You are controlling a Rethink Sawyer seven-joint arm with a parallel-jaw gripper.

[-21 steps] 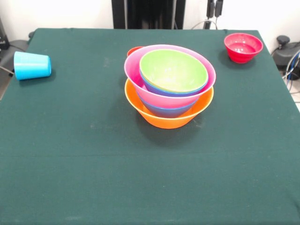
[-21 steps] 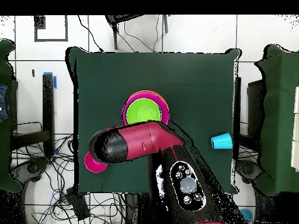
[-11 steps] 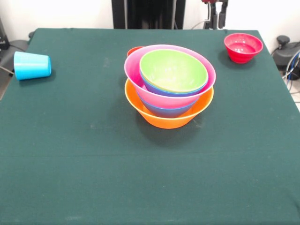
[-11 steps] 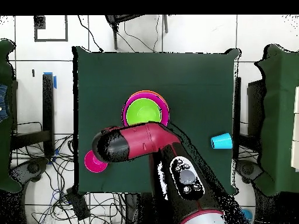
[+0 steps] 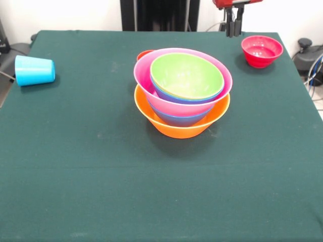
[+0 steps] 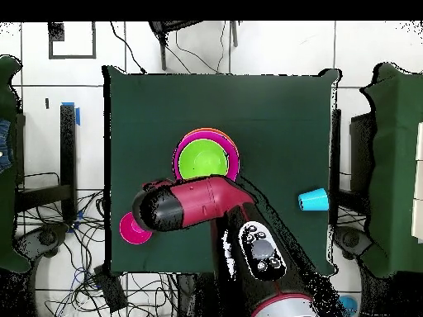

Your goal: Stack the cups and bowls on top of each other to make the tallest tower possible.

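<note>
beside small red bowl: gripper | light blue cup on side

- You are looking straight down on a dark green table.
- Near its middle sits the tower: a lime green bowl nested inside a pink bowl.
- The red and black arm crosses just below the tower.
- A small red bowl lies at the left beside the arm's end.
- A light blue cup lies on its side at the right.

gripper cropped; red cup mostly hidden
</note>
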